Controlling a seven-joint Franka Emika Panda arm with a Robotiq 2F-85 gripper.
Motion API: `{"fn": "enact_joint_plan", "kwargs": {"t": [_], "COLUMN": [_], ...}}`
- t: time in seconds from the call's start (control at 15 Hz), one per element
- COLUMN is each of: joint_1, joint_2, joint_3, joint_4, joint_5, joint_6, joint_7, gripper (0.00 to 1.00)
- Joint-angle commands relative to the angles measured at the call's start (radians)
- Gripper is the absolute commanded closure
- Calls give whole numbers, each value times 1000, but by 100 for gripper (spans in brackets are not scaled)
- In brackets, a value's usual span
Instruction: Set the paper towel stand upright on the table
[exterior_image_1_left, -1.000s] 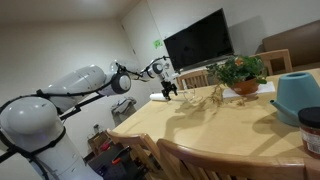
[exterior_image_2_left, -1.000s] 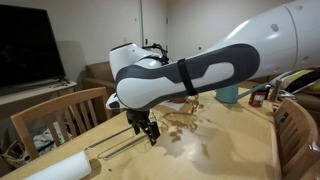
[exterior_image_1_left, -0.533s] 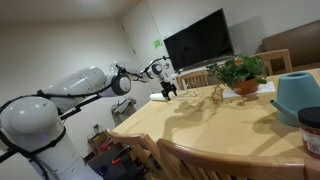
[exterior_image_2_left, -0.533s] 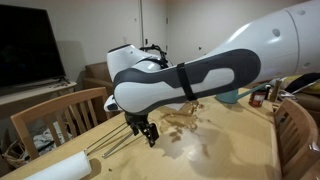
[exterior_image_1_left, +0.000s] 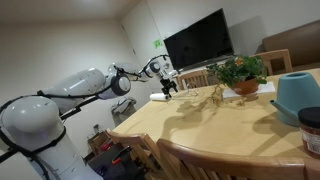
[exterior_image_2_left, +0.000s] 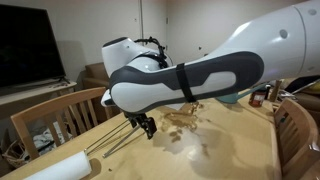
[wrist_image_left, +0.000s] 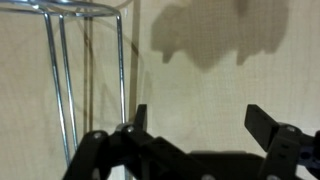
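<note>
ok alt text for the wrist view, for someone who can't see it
The open end effector hangs over the light wooden table, right beside the thin silver paper towel stand, which lies on its side along the left of the picture. A dark shadow falls on the table at the top.

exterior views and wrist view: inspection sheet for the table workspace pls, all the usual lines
surface: table, light wood, smooth, no spill seen
job's things: paper towel stand lying on its side on the table, not yet upright; in the wrist view it lies beside one gripper finger
clutter: potted plant, teal container, jar with a dark lid, white oblong object
grippers: gripper open, low over the stand, holding nothing
cables: dark cable along the arm
surroundings: television behind the table, chair at its edge
</note>
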Motion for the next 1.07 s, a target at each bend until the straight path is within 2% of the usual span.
{"fn": "enact_joint_plan", "kwargs": {"t": [0.0,0.07,0.33,0.4,0.47,1.0], "joint_1": [-3,-11,-31,-33,-23,-22], "joint_2": [48,10,24,76,29,35], "joint_3": [-35,-27,-25,-31,-36,-37], "joint_4": [77,-1,-24,61,-4,-3], "joint_5": [0,-14,-7,9,8,8], "joint_6": [6,51,104,68,68,68], "joint_7": [-26,-20,-26,-44,-7,-8], "gripper": [0,0,0,0,0,0]}}
